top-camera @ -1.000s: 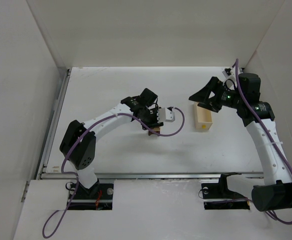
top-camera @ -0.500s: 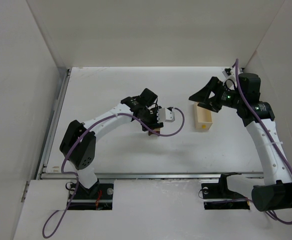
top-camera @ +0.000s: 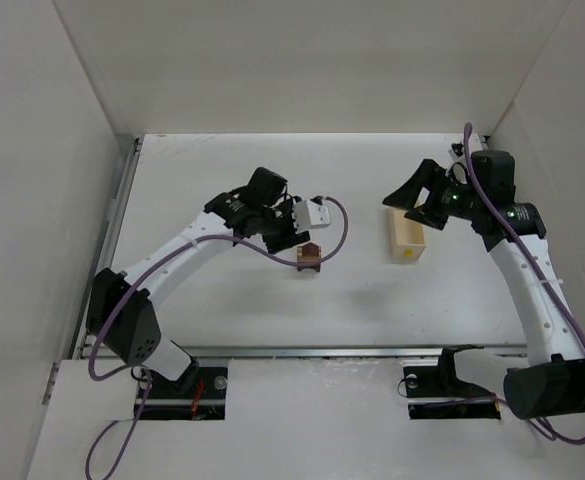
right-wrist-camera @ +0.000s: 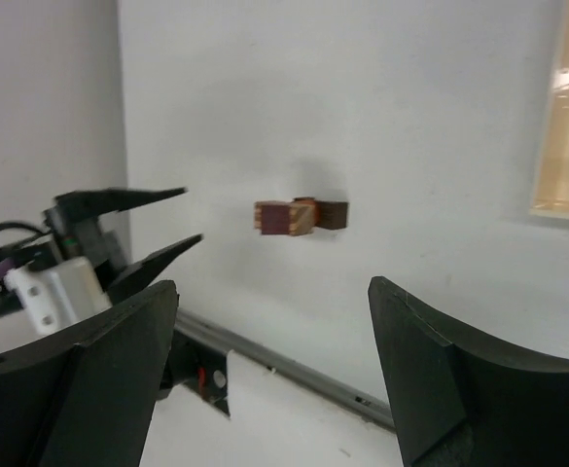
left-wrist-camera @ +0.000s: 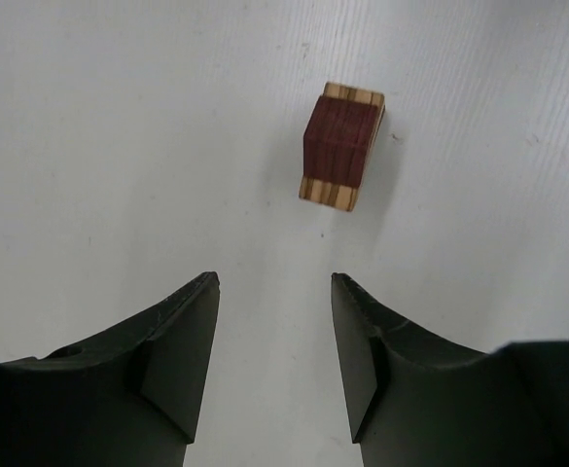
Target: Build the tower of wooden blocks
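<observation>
Standing on the surface (left-wrist-camera: 119,117) just ahead of the parted, empty left fingers (left-wrist-camera: 182,341), the wood block tower (left-wrist-camera: 342,146) runs its long axis roughly away from them, well apart from the right fingers (right-wrist-camera: 99,370), spread empty near the cream box (top-camera: 407,240).

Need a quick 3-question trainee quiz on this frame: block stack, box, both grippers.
1. True or false: the left gripper is clamped on the small dark-brown-and-tan wood block tower.
2. In the top view, which lies nearest the right gripper? A) the tower B) the pale cream open-topped rectangular box C) the left gripper
3. Short answer: what does the right gripper hold?

Key: 1 false, its jaws stand apart with the tower ahead of them; 2 B; 3 nothing.
</observation>
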Robot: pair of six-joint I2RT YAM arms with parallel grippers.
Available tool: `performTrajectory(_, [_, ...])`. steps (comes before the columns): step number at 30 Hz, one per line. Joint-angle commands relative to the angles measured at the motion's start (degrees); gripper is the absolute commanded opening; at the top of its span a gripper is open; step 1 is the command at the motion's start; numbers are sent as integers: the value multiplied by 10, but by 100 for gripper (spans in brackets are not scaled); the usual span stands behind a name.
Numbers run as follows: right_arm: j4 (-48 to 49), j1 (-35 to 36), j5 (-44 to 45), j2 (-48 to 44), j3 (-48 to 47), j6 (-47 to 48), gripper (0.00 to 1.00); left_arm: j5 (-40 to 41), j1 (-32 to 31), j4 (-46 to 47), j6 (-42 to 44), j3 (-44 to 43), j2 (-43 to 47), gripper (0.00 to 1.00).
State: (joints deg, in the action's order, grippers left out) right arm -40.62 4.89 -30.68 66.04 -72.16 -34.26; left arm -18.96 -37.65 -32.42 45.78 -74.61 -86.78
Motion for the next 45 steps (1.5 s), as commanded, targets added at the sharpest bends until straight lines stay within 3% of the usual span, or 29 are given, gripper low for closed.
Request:
performTrajectory(1, [-17,14,104,7,11,20,85,50,5,26,-64,49,37,47])
performTrajectory(9, [-4,117,200,67,26,9,84,209,15,133,-247,149,87,48])
performTrajectory(19, [13,201,265,129,-9,-7,84,324,21,182,-330,196,105,56])
performTrajectory(30, [26,287,312,236,-59,-24,84,370,21,203,-349,207,110,58])
performTrajectory(45, [26,316,330,292,-69,-40,84,383,31,214,-349,218,121,62])
